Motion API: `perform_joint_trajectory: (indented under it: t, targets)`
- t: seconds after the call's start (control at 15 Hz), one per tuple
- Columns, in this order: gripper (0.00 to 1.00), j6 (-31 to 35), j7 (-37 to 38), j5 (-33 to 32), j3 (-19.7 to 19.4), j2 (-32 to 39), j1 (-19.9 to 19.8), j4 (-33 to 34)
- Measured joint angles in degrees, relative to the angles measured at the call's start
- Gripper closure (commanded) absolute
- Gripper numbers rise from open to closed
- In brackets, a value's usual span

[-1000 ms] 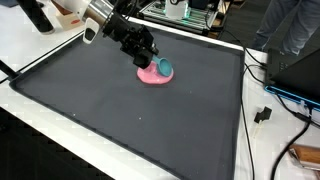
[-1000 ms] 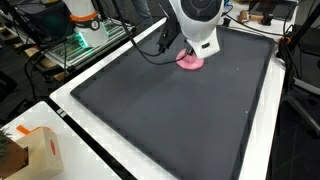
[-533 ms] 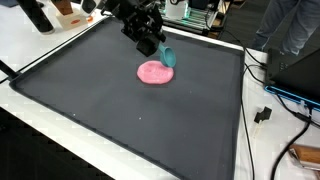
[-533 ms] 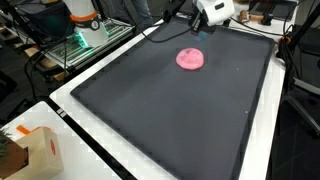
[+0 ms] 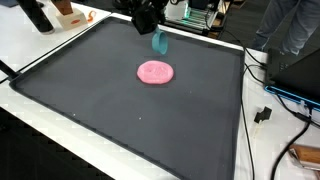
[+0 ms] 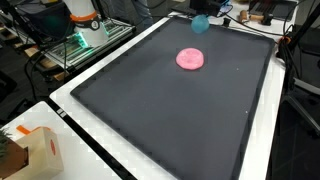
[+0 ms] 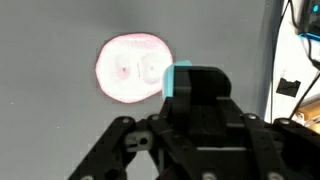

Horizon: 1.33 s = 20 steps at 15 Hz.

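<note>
Toward the left edge of the bench (image 5: 30,50), off the black mat (image 5: 120,120), stands a cardboard box (image 6: 35,150); what it holds is not visible. Further along, near the mat's far edge, the tool (image 5: 155,30) hangs in the air with its jaws closed on a teal cup (image 5: 160,42). The cup dangles below the fingers, well clear of the surface, and in an exterior view it floats over the far border of the mat (image 6: 200,23). Gripping it by the rim or wall would explain why it hangs to one side of the tool rather than square beneath it. Whether anything is inside the cup cannot be told.

Below it, and a little nearer the camera, a pink disc of dough (image 5: 154,72) lies flat on the mat, apart from the cup. The wrist view looks straight down on the dough (image 7: 135,68), which is bare apart from two faint marks, with a sliver of the cup (image 7: 180,78) beside the tool's dark body. Off the mat's right edge, cables (image 5: 265,112) trail across the bench, and a person (image 5: 290,25) stands behind.
</note>
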Motion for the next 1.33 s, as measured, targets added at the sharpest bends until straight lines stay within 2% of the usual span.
perform_joint_trajectory:
  t: [0.27,0.53,1.13,1.2,1.33]
  targets:
    - [0.75,2.0,5.9,-7.8,0.3,-2.9,2.1,-1.4]
    - [0.75,3.8,10.2,-13.0,0.9,-4.7,3.4,-3.0]
    - [0.75,4.9,14.1,-15.8,1.6,-6.3,4.1,-5.1]
    - [0.5,4.9,14.3,-15.8,1.7,-6.4,4.1,-5.4]
    - [0.5,4.9,14.3,-15.8,1.7,-6.3,4.1,-5.4]
